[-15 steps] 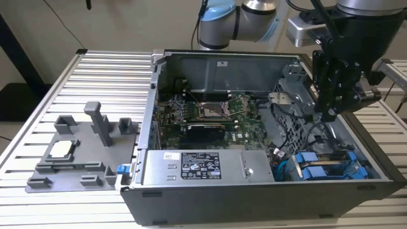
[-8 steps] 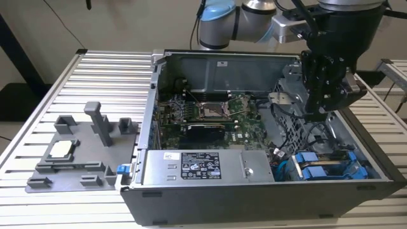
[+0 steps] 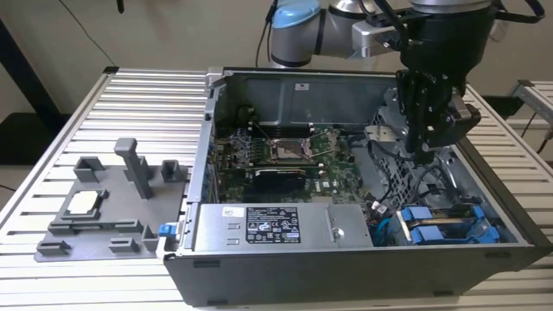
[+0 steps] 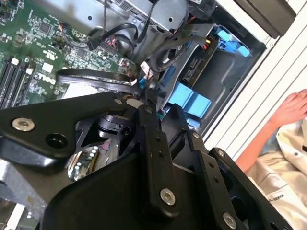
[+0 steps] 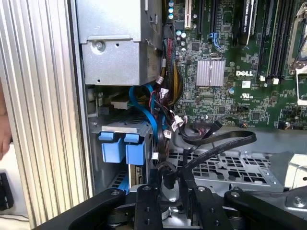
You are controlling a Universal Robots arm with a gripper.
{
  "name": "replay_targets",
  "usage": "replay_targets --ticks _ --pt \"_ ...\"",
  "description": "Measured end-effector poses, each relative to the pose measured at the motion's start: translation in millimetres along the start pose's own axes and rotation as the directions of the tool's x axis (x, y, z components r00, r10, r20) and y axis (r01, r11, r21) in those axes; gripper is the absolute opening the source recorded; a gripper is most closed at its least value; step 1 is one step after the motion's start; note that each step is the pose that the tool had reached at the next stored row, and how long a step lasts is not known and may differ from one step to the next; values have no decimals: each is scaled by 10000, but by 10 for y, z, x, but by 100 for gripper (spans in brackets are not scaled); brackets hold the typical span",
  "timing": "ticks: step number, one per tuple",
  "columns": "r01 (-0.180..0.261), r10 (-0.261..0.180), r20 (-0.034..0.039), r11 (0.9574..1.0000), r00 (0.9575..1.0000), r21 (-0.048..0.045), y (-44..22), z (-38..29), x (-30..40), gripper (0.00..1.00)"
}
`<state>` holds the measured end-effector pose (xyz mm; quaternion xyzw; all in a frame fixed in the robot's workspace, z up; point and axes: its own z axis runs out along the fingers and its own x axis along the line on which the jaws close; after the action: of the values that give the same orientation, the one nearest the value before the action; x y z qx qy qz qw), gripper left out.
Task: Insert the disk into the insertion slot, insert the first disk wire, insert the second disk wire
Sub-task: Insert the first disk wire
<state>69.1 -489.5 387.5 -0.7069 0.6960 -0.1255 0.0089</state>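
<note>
Inside the open computer case, my gripper (image 3: 426, 154) hangs over the drive cage side, on the exterior view's right. Its fingers (image 5: 169, 184) are part open around a black flat disk wire (image 5: 225, 141), which loops away from the fingertips toward the motherboard. In the second wrist view the same wire (image 4: 91, 74) curves past the gripper (image 4: 160, 103). The disk (image 3: 441, 232), framed by its blue carrier, sits in the insertion slot (image 3: 484, 243) at the case's near right corner. Its blue tabs (image 5: 122, 148) (image 4: 192, 100) show in both wrist views, a short way from the fingertips.
A grey labelled power-supply box (image 3: 272, 227) sits beside the disk, and the green motherboard (image 3: 285, 152) lies behind it. A dark grey fixture tray (image 3: 103, 207) rests on the slatted table at the exterior view's left. A person's hand (image 4: 288, 110) is outside the case.
</note>
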Motion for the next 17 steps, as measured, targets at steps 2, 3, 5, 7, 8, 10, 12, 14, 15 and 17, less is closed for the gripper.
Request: replay_targets --ticks 2,3,5,7,8,10,12,14,15,17 --pt "130 -130 -131 9999 9998 24 2 7 -9 33" --pt "206 -205 -193 9998 9996 35 2 10 -11 33" --pt "387 -385 -277 9992 9989 60 5 22 -16 33" --pt "474 -471 -364 9989 9982 67 9 35 -20 33" --pt "504 -501 -401 9987 9979 69 11 43 -21 33" --pt "553 -549 -467 9984 9974 71 16 58 -24 33" --pt "570 -565 -530 9984 9970 68 22 68 -26 33" --pt "574 -569 -555 9983 9968 71 29 71 -26 33" --pt "573 -568 -556 9983 9968 77 32 72 -26 33" --pt "572 -567 -556 9983 9968 84 37 73 -27 31"
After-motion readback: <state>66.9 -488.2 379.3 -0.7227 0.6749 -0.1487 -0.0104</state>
